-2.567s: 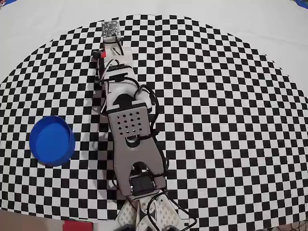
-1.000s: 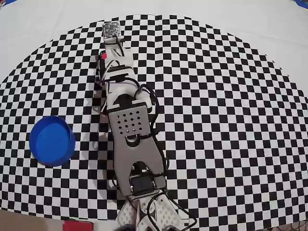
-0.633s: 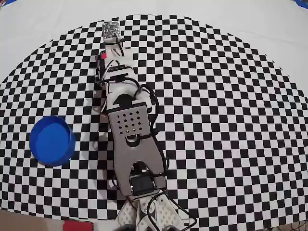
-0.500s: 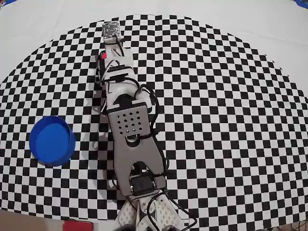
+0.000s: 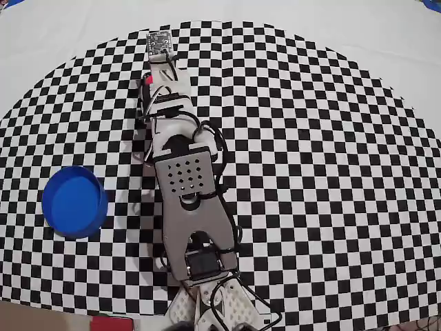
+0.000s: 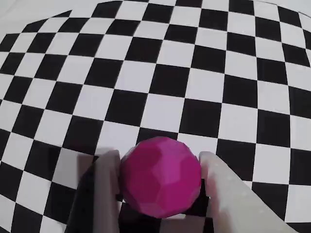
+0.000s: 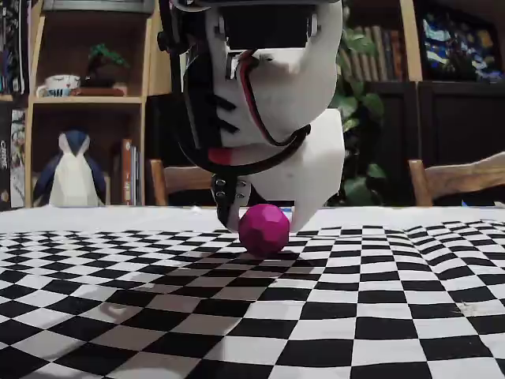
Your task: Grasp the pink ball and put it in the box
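The pink ball [image 6: 160, 177] is a faceted magenta sphere resting on the checkered cloth [image 6: 160, 77]. In the wrist view my gripper [image 6: 159, 156] has one white finger on each side of the ball, both touching it. The fixed view shows the ball [image 7: 264, 230] on the cloth under my gripper [image 7: 264, 217]. In the overhead view the ball is hidden under my gripper [image 5: 153, 77] at the far end of the stretched arm. The box [image 5: 74, 202], a round blue tub, sits far off at the left, with nothing in it.
The arm's body [image 5: 189, 200] runs up the middle of the checkered cloth [image 5: 310, 172]. A flat red rectangle [image 5: 110, 323] pokes in at the bottom edge. Chairs [image 7: 461, 181] and shelves [image 7: 87, 103] stand beyond the table in the fixed view.
The arm keeps nearly the same stretched pose. The red patch on the gripper has shifted very slightly. The blue box has not moved.
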